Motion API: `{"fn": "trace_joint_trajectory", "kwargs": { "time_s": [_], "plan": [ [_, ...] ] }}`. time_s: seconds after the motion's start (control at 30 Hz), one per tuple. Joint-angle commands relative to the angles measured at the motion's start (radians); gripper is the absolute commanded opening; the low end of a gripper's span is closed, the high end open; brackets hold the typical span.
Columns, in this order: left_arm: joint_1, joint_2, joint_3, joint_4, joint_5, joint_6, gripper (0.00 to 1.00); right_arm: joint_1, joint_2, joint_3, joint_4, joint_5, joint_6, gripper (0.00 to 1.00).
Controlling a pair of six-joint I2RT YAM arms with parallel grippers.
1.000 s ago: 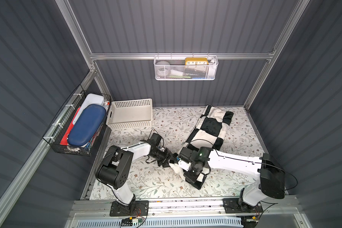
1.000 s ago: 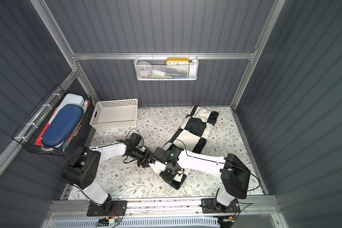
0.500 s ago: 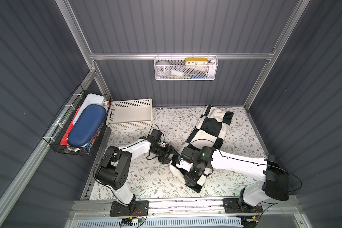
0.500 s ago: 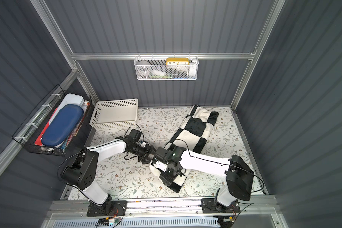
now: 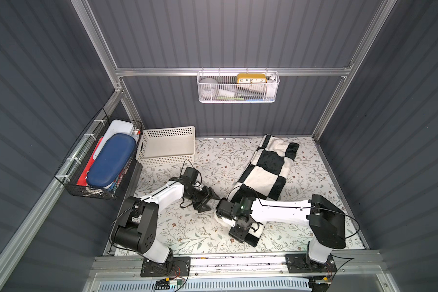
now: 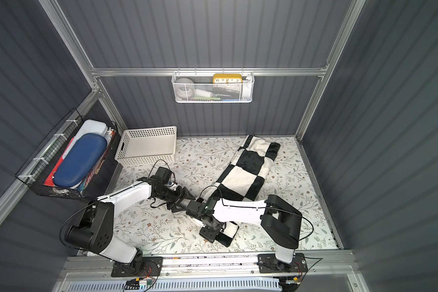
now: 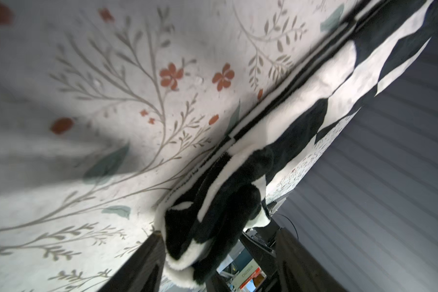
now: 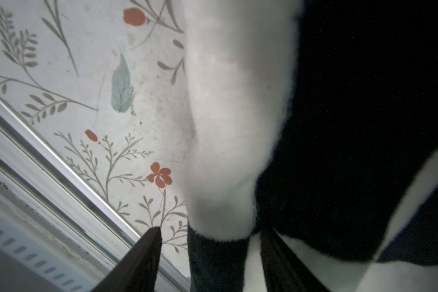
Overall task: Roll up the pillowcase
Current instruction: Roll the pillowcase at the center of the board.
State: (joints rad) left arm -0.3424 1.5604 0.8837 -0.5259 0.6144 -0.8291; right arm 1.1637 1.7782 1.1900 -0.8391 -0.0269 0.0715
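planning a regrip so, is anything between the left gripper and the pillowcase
Nothing visible. The left gripper sits open at the rolled end of the pillowcase; in the left wrist view it lies between its fingers.

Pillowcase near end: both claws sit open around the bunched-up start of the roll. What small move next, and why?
Probably close the left claw and right claw on that bunched end and turn it over once onto the flat stretch. Both straddle it with jaws apart, and most of the pillowcase lies flat, not yet rolled.
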Motion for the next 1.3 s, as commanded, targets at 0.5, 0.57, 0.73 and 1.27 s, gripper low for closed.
{"fn": "trace_joint_trajectory", "kwargs": {
  "time_s": [0.5, 0.57, 0.73, 1.27],
  "plan": [
    [0.003, -0.338, -0.274, 0.121, 0.023, -0.202, 0.74, 0.020, 0.173, 0.048, -0.005, 0.236, 0.037, 0.19],
    [0.000, -0.370, -0.295, 0.116, 0.021, -0.231, 0.74, 0.019, 0.140, 0.048, -0.008, 0.195, 0.023, 0.16],
    [0.001, -0.429, -0.378, 0.202, 0.055, -0.302, 0.74, -0.048, 0.008, 0.057, -0.033, -0.161, 0.007, 0.16],
    [-0.010, -0.278, -0.190, 0.111, 0.024, -0.163, 0.75, -0.439, 0.040, 0.120, -0.143, -0.727, -0.016, 0.15]
  ]
}}
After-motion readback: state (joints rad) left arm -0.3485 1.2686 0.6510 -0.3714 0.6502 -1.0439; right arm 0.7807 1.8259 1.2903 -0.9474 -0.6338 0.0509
